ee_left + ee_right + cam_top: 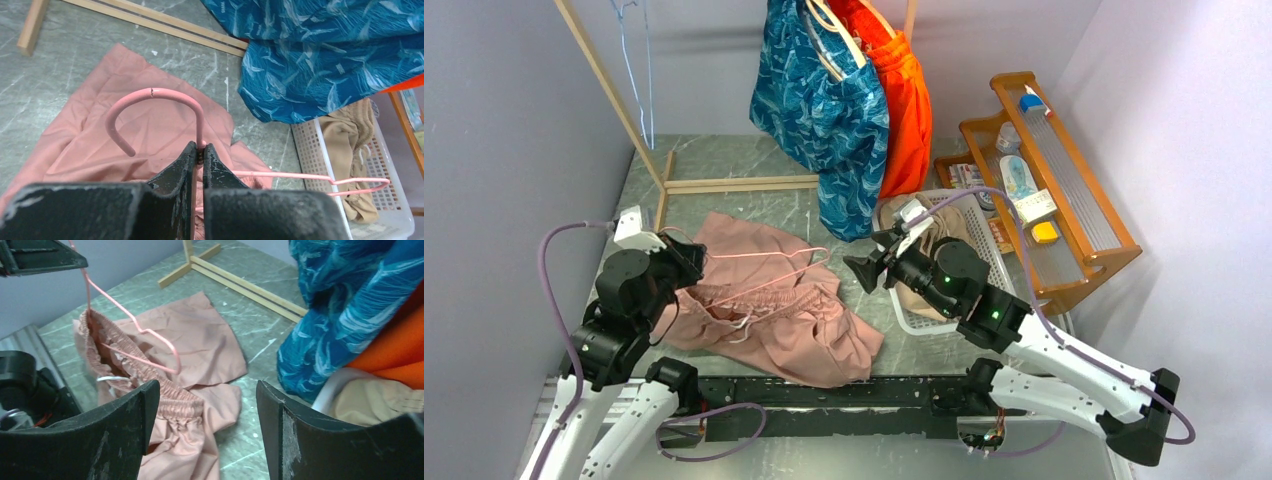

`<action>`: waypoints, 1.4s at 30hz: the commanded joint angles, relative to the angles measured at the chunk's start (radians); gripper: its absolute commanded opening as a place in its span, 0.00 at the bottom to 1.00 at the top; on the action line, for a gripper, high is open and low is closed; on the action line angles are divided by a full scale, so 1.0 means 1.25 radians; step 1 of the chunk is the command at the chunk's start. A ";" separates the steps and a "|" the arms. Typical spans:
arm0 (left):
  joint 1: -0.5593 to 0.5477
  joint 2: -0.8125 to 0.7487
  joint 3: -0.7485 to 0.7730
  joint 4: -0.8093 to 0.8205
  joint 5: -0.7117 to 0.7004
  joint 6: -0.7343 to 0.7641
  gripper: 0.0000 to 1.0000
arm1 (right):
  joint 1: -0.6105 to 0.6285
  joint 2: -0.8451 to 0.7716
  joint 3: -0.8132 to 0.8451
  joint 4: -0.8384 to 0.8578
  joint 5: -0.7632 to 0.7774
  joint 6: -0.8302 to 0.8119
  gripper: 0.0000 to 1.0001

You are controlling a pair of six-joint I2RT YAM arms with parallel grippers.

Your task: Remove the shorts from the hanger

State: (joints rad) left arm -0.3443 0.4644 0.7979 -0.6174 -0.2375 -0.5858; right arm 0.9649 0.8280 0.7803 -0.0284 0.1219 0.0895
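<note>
pink wire hanger (155, 92) clamped by left gripper (200, 150) | right gripper (205, 387) spread, empty | dusty-pink fabric shorts (200, 340) judged limp, light | waistband (175, 392) just ahead of right fingers (125, 440) suggested

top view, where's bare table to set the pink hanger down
Bare table lies behind the wooden rack base and in a strip between that base and the pink shorts. The right side is crowded: white basket, wooden shelf.

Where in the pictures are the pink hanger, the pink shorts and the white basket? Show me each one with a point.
pink hanger (160, 92): left wrist view, on the top of its curved hook.
pink shorts (819, 340): top external view, on the spread leg fabric.
white basket (309, 152): left wrist view, on its lattice side wall.
</note>
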 commanded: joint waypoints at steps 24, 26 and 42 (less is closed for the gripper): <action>0.001 0.071 0.042 0.098 0.273 0.094 0.07 | -0.114 0.299 0.258 -0.347 -0.562 -0.111 0.64; 0.001 0.082 0.053 0.087 0.274 0.090 0.07 | -0.104 0.309 0.259 -0.348 -0.539 -0.107 0.54; 0.001 0.081 0.061 0.053 0.252 0.081 0.10 | -0.055 0.222 0.153 -0.172 -0.417 -0.012 0.00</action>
State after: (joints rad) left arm -0.3443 0.5781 0.8612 -0.5594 0.0731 -0.4831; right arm 0.8944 1.1839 1.0298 -0.3721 -0.4473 0.0250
